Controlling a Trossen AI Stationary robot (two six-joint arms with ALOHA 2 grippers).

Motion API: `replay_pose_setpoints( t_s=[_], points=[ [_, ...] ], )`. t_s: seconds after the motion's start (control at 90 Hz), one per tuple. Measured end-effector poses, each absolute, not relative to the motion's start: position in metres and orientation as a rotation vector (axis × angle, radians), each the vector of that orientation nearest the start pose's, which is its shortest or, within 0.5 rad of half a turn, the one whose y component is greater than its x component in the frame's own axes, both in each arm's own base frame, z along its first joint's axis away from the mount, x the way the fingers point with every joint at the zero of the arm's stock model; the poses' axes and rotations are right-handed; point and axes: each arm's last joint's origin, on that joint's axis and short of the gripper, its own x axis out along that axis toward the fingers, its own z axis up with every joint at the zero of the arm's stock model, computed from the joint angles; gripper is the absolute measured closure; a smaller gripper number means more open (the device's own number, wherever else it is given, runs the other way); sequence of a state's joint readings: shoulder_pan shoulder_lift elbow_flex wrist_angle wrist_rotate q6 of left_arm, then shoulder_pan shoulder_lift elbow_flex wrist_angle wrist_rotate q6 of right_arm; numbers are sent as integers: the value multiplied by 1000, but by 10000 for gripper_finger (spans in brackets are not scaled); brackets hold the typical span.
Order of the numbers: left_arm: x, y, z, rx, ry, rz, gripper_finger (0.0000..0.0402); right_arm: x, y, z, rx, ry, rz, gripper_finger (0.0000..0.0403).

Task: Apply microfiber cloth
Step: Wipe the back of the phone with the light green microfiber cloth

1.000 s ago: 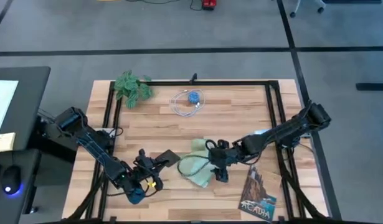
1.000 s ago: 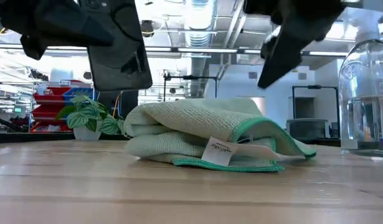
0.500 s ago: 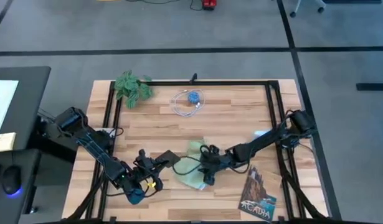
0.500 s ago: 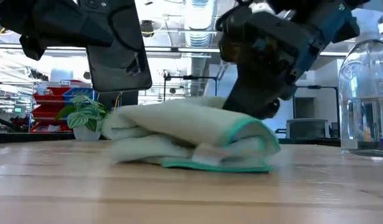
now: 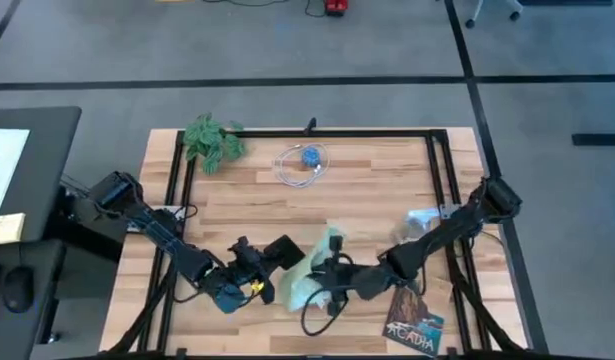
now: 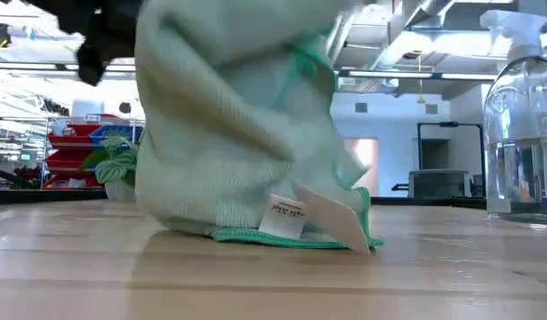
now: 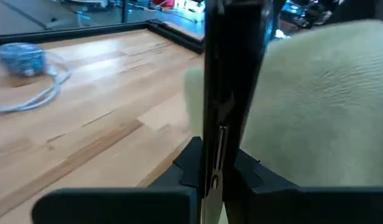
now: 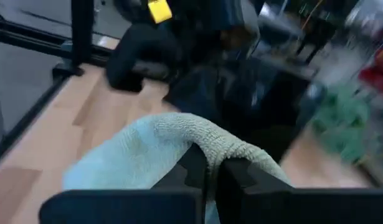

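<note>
Bunching up off the wood near the front middle of the table [image 5: 367, 190], the microfiber cloth [image 5: 315, 268] stands raised, and my right gripper [image 5: 332, 288] has its fingers pinched closed on a fold of it; the right wrist view shows that fold [image 8: 203, 140] caught between the two dark fingers. From the low view I see the cloth [image 6: 237, 133] lifted tall with its lower hem and small white tag [image 6: 285, 213] resting on the tabletop. Just beside it, my left gripper [image 5: 270, 262] clamps a black phone [image 5: 283, 251], held on edge; in the left wrist view the phone [image 7: 231, 81] stands upright against the cloth, possibly touching, though I can't be sure. Farther out sit a spray bottle [image 6: 522, 124], a leafy plant [image 5: 213, 141], a coiled cable [image 5: 302, 165] and a book [image 5: 415, 322].
</note>
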State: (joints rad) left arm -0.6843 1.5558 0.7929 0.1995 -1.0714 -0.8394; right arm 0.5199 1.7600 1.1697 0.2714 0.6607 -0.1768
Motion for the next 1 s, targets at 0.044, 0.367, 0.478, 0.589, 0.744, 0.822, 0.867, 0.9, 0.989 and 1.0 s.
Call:
replay_pose_setpoints(
  t_s=[0.044,0.367,0.478,0.589,0.744,0.822,0.867,0.9,0.989,1.0],
  points=[
    [254,-171,200,-385,176,473,394,357,180,249,-392,276,-120,402],
    [259,-173,207,-348,167,399,393,401,169,239,-563,312,-169,402],
    [258,-175,206,-333,169,391,392,406,165,239,-566,326,-194,403],
    [255,-179,206,-325,173,378,392,404,164,237,-558,377,-201,403],
    [253,-181,205,-307,177,373,392,393,161,230,-553,499,-285,403],
    [253,-180,205,-299,173,387,392,388,158,227,-550,547,-335,403],
    [253,-180,205,-298,170,392,391,385,158,228,-550,553,-368,403],
    [253,-180,205,-298,169,394,391,383,158,230,-559,554,-386,403],
    [253,-180,207,-313,164,399,391,379,157,240,-582,533,-427,403],
    [253,-180,207,-315,164,400,391,378,157,242,-582,528,-430,403]
  ],
)
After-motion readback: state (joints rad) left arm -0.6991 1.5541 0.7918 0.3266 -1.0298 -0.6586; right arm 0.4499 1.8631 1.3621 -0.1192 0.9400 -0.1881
